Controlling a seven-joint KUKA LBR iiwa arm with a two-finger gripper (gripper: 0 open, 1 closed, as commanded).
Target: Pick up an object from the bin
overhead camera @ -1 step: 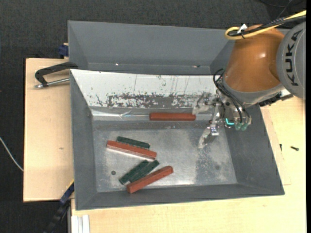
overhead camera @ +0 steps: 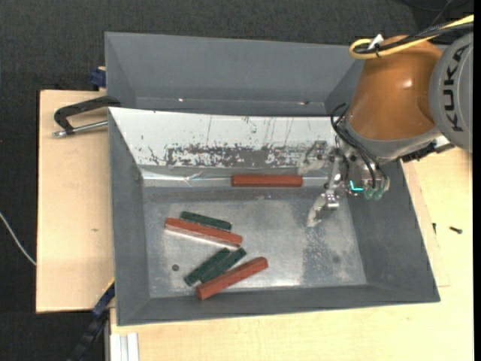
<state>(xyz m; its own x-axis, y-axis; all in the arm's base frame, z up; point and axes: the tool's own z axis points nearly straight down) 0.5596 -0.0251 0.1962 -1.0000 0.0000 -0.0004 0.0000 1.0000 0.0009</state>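
Red bar [overhead camera: 267,180] lies against the back wall [overhead camera: 225,130], just left of the gripper [overhead camera: 325,204]; whether that is open or closed I cannot tell. Probably the approach step: next, move left over the bar, descend, grip.

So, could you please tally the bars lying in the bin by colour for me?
Red bars: 3
Dark green bars: 3 (the lower two lie side by side)
Total: 6
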